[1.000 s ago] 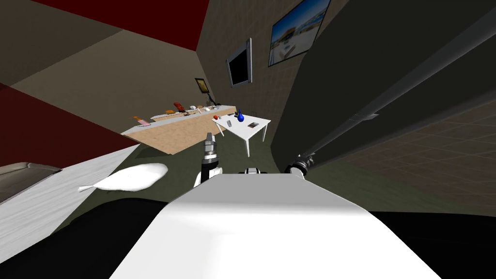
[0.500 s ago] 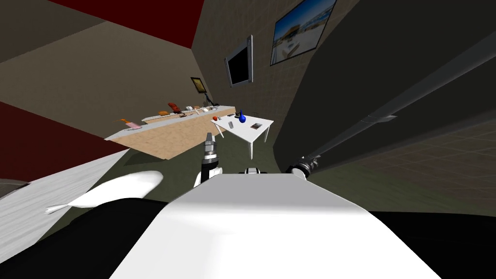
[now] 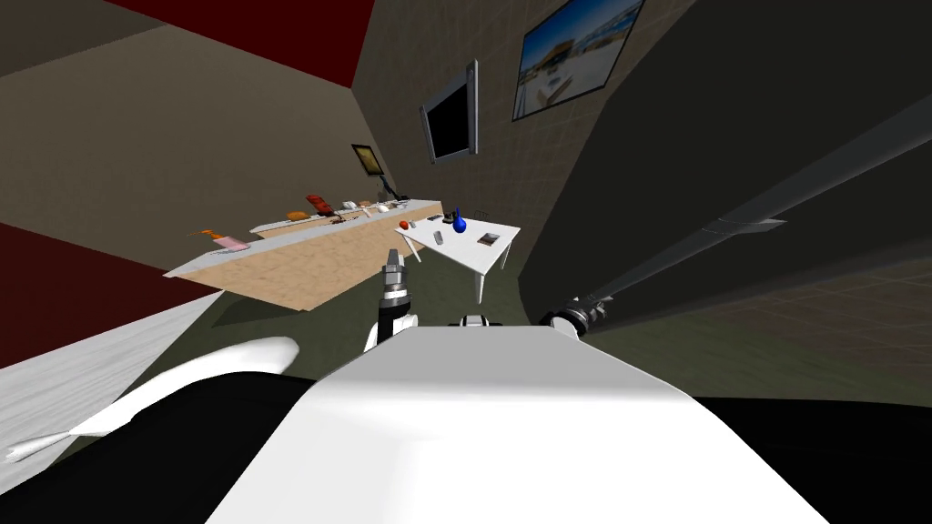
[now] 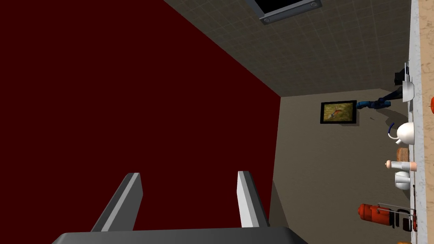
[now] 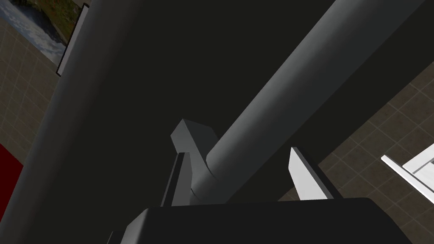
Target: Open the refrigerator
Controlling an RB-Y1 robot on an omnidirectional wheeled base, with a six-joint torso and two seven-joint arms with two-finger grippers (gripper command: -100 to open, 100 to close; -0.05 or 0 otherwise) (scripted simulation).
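The dark refrigerator [image 3: 728,109] stands close on the right. Its grey handle bar [image 5: 275,97] is straddled by the right gripper [image 5: 237,157] (fingers apart, unclamped). The left gripper [image 4: 187,173] is likewise spread.

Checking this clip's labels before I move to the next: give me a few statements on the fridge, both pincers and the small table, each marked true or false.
1. The right pincer straddles the grey bar handle, one finger on each side. True.
2. The left pincer is shut on a cup. False: it is open and empty, facing a dark red wall.
3. A blue vase stands on the white table. True.
4. The refrigerator door is white. False: it is very dark grey, almost black.
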